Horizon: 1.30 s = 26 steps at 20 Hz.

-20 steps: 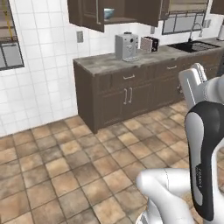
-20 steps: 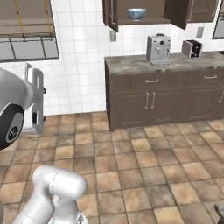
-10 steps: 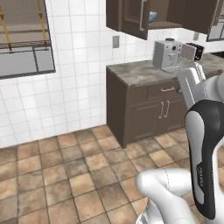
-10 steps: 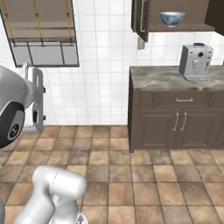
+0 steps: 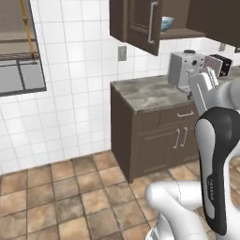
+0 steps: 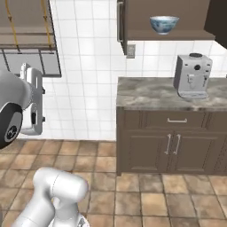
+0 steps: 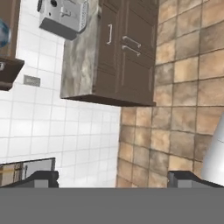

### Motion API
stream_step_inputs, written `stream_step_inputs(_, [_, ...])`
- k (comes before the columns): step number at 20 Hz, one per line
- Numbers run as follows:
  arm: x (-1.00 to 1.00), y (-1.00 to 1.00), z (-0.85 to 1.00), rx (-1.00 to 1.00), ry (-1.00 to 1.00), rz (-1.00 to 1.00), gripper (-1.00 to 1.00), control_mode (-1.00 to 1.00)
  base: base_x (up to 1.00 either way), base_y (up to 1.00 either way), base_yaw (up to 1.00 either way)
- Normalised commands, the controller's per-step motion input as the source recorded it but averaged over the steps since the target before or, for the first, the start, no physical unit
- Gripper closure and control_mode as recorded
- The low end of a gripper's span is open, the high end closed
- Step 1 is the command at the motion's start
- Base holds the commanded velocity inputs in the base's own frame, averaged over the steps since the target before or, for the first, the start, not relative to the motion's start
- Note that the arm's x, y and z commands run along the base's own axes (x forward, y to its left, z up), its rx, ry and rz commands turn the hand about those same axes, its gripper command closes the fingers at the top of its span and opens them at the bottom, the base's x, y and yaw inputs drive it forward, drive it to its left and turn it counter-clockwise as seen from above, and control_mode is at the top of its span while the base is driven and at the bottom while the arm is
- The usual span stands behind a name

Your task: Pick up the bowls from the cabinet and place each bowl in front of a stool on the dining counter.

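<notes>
A white bowl with a blue pattern (image 6: 164,24) stands on the shelf of the dark brown wall cabinet (image 6: 170,35). The cabinet's door (image 5: 139,23) hangs open, and the bowl (image 5: 166,22) peeks out behind it. In the hand view the bowl (image 7: 2,33) is a blue blur at the left edge. My gripper (image 7: 113,180) is open with nothing between its fingertips (image 7: 41,178), far from the cabinet and held over the floor. The dining counter and the stools are out of view.
A grey coffee machine (image 6: 191,75) stands on the stone-topped wall counter (image 6: 150,95) under the cabinet, with a toaster (image 5: 218,64) further right. Lower cabinets with silver handles (image 6: 173,144) stand below. A window (image 6: 26,40) is set in the tiled wall. Brown tiled floor (image 5: 70,197) lies ahead.
The base has moved, so the whole scene has shifted: the cabinet and wall counter are now larger and closer. The gripper stays open.
</notes>
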Motion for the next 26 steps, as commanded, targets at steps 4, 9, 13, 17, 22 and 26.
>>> stream_step_inputs(4, [0.00, 0.00, 0.00, 0.00, 0.00, 0.00, -1.00, 1.00, 0.97, -1.00, 0.18])
stream_step_inputs(9, [0.00, 0.00, 0.00, 0.00, 0.00, 0.00, -1.00, 1.00, 0.89, -1.00, 0.17])
stream_step_inputs(13, [0.00, 0.00, 0.00, 0.00, 0.00, 0.00, -1.00, 1.00, 0.66, -1.00, 0.24])
stream_step_inputs(17, [0.00, 0.00, 0.00, 0.00, 0.00, 0.00, -1.00, 1.00, 0.76, -0.61, 0.15])
stream_step_inputs(22, [0.00, 0.00, 0.00, 0.00, 0.00, 0.00, -1.00, 1.00, 0.75, -0.11, 0.02])
stream_step_inputs(26, [0.00, 0.00, 0.00, 0.00, 0.00, 0.00, -1.00, 1.00, 0.68, 0.07, 0.00])
